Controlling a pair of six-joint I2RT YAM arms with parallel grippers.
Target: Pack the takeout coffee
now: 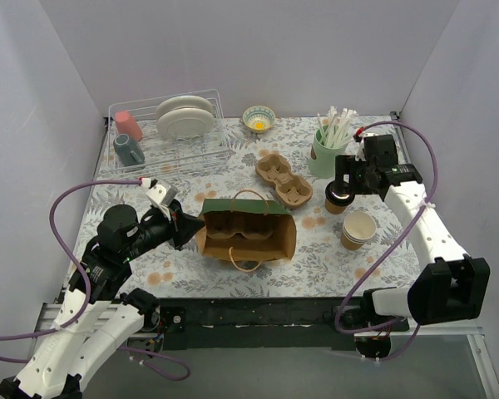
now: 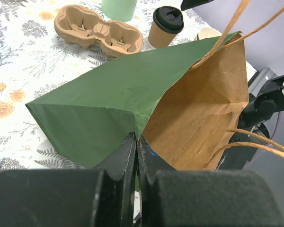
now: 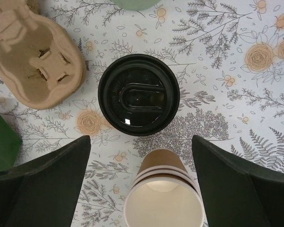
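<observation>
Black-lidded coffee [image 3: 138,94] stands on the table [image 1: 241,170], at 2 o'clock from the bag [image 1: 249,237]; right pincer [image 3: 139,140] spread wide above it. Left pincer [image 2: 137,146] clenched on the bag's rim.

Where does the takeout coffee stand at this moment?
In the top view the takeout coffee stands on the right side, between the green straw holder and the stack of lidless cups.

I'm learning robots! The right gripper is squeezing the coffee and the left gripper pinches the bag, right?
No. The right gripper is open above the coffee, not squeezing it, as the right wrist view shows. The left gripper does pinch the bag.
</observation>
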